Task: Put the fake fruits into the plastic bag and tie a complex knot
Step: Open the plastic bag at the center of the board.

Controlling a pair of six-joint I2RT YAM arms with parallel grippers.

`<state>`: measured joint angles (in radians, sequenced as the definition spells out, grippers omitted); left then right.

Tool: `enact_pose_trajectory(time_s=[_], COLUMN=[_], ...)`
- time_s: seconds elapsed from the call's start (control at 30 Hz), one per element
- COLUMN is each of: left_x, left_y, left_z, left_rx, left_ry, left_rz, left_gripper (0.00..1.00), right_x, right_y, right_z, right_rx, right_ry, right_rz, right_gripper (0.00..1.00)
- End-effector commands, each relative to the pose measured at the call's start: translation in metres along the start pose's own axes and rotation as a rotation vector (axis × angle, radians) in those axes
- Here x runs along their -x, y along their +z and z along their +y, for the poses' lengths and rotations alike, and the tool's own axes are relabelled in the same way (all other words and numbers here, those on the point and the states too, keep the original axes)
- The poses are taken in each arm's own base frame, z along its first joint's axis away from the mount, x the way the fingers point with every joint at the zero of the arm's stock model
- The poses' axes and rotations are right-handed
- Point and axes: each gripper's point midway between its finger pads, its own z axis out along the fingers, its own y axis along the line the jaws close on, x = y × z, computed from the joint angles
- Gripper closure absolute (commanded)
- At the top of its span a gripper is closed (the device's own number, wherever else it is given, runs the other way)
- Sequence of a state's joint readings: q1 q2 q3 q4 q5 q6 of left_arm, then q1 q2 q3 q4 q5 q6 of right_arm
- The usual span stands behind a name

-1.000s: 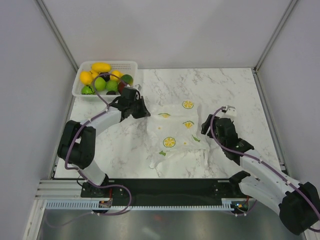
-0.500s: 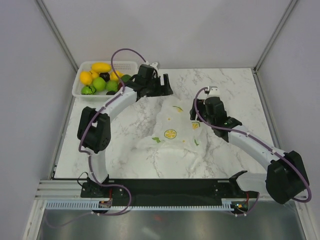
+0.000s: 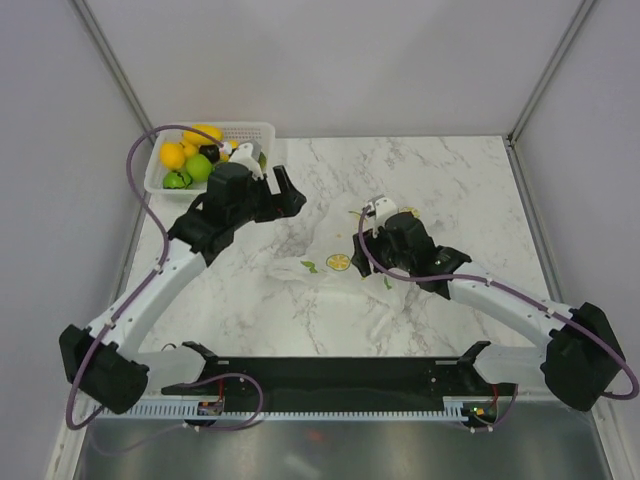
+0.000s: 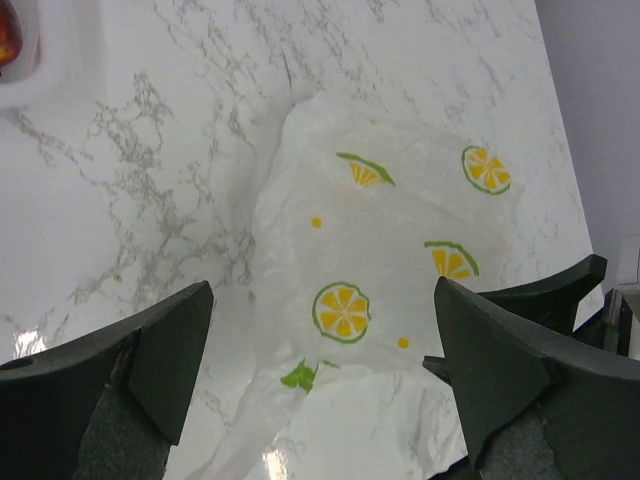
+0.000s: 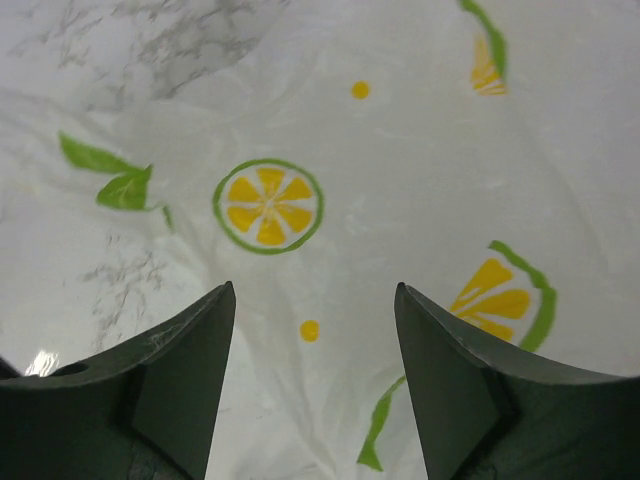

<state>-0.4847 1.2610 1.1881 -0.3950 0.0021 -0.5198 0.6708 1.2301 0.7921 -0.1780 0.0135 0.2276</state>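
White plastic bag (image 3: 330,290) is spread mid-frame beneath the right gripper (image 5: 315,300), jaws parted; left gripper (image 3: 290,190) is held wide, upper left.

You get bright, even overhead light, faint soft shadows; small glare spots on the marble table (image 4: 28,342); wrist views slightly soft at the near edge.

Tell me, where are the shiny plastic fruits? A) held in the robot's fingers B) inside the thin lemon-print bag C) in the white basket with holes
C: the glossy yellow and green plastic fruits sit piled in the white perforated plastic basket, while the thin lemon-printed plastic bag lies flat.
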Motion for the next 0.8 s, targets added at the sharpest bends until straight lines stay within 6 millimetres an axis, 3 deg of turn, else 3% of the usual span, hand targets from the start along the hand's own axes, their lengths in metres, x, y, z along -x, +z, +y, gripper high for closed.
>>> enact_pose_trajectory(time_s=[0.0,0.1,0.17,0.33,0.6,0.67,0.7,0.77], left_x=[-0.037,-0.057,-0.055,-0.054,-0.071,-0.075,-0.075,-0.072], left_y=[-0.021,-0.032,-0.045,-0.057,-0.057,-0.057,-0.057,-0.056], left_z=[0.013,0.022,0.022,0.044,0.048,0.052,0.054,0.062], left_rx=[-0.005,-0.007,-0.024,0.056,0.044,0.059,0.066,0.109], left_ry=[-0.062,-0.062,-0.053,-0.085,-0.127,-0.126,-0.124,-0.121], left_rz=[0.039,0.054,0.024,-0.042,-0.001,-0.001,-0.006,-0.028], left_gripper=[0.00,0.00,0.00,0.00,0.00,0.00,0.00,0.00], right_x=[-0.006,-0.016,-0.021,-0.024,-0.034,-0.029,-0.025,-0.009], right_y=[-0.013,-0.008,-0.002,0.011,0.043,0.051,0.054,0.062], right_z=[0.038,0.056,0.061,0.061,0.052,0.053,0.054,0.055], right_rx=[0.113,0.175,0.185,0.137,0.021,-0.002,-0.005,-0.044], right_ry=[-0.165,-0.220,-0.246,-0.306,-0.385,-0.384,-0.369,-0.343], right_rz=[0.032,0.057,0.079,0.107,0.180,0.176,0.167,0.124], right_gripper=[0.27,0.26,0.27,0.29,0.33,0.53,0.77,0.97])
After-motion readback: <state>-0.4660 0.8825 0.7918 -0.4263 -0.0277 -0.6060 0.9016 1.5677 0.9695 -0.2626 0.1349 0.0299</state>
